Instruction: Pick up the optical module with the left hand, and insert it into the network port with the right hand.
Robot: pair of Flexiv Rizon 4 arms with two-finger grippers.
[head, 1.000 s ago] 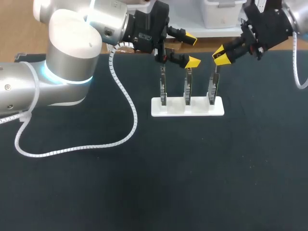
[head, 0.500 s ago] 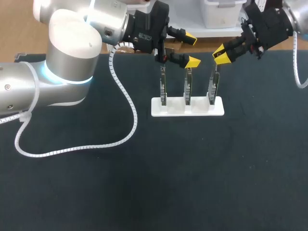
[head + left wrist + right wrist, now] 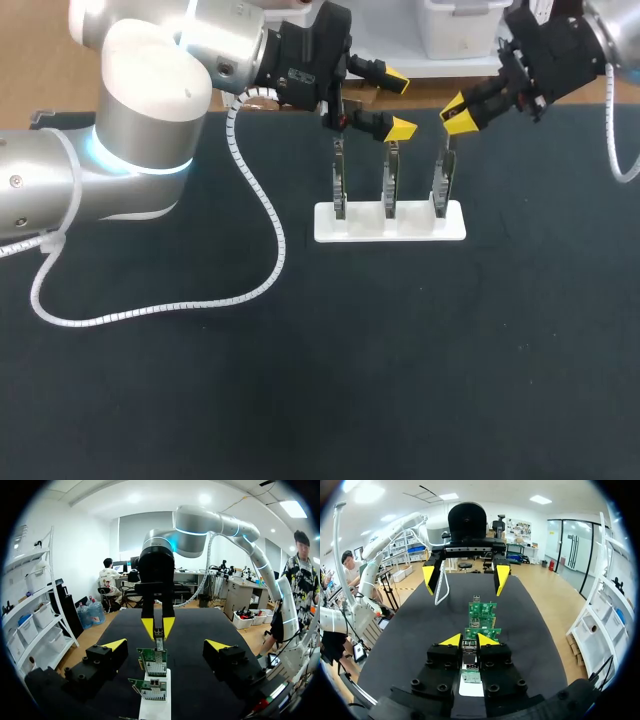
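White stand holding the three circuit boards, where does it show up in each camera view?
Head view: white stand at the table's far middle.
Left wrist view: white stand between the left gripper's open fingers.
Right wrist view: a sliver beneath the right gripper's fingers.
Shared landmark: the green boards standing in it.

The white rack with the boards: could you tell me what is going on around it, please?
The right pincer is shut on a small module and holds it at the top of the right board. That is one of three standing upright in a white rack on the table. The left pincer hangs open above the middle board, holding nothing. Whether the module is seated yet cannot be told.
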